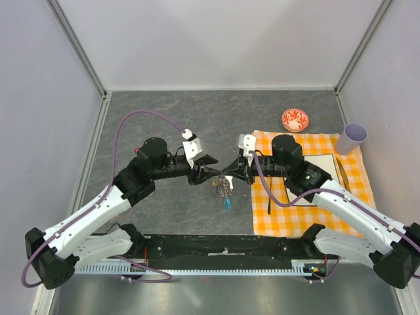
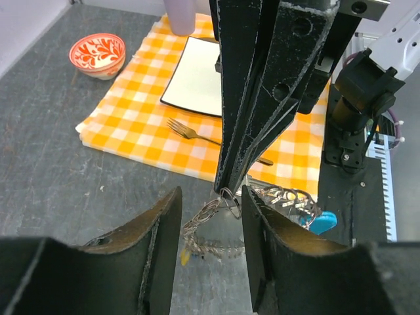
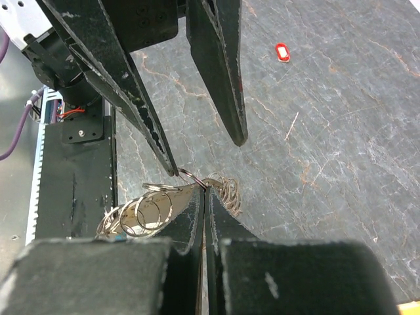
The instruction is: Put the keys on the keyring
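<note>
From above, my two hands meet over the bare table (image 1: 164, 118), just off the left edge of the checked cloth (image 1: 289, 220). The keyring (image 1: 224, 189) droops beneath them there, its blue strap (image 1: 227, 205) at the lowest end. My right hand (image 1: 231, 176) is closed on the top of it. My left hand (image 1: 211, 172) is just beside it with its jaws apart, holding nothing.

On the left wrist camera, my open fingers frame the right hand's tip, which pinches one small wire loop of the keyring. The chain hangs free above the table, with the strap on the near side. A fork (image 2: 187, 130) lies on the cloth, apart from all this.

On the right wrist camera, the pinched loop sits at my closed fingertips, with one left finger's tip almost on it. A small red tag (image 3: 281, 52) lies well away from the cloth, beyond the keyring. I cannot pick out single keys among the rings.

I judge this a handover of the keyring from right hand to left, with the ring presented and the left hand free. Next I would close the left hand on that held loop, then open the right. That needs the right hand steady and a very fine line-up.
</note>
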Motion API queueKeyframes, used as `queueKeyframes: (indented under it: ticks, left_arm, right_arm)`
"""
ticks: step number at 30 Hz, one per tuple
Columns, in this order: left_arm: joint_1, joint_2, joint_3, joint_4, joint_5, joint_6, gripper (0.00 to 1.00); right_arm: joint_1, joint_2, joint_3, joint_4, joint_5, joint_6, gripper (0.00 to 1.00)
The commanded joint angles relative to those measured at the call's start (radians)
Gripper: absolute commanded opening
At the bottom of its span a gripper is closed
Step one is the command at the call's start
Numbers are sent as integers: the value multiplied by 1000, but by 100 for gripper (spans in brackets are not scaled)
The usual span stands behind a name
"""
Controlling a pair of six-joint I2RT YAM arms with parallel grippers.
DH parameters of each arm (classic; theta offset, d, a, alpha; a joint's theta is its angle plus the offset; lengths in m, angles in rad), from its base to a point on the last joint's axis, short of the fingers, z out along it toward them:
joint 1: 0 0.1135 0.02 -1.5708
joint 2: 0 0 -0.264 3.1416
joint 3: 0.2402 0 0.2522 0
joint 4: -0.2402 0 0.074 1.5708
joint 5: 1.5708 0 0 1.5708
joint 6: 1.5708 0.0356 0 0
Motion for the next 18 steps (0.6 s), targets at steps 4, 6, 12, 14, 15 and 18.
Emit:
queueKeyframes:
  ticks: [4,6,12,14,15,18]
  left_arm:
    - [-10,50,91,-117,29,-2,49]
    - [-11,70,107,-134,29,4,47]
    - [-22,118,152,-207,46,23,40]
    - [-25,127,160,-236,43,29,36]
    - [-26,132,164,-243,45,32,32]
    - [-26,130,166,-252,54,40,16]
  right_arm:
    - [33,12,72,27,50,-42,0]
    - [37,16,75,24,57,-45,0]
    - [44,17,77,23,61,-48,0]
    - [44,19,77,23,62,-50,0]
    - [44,17,75,23,64,-51,0]
    - [44,16,74,23,71,-51,0]
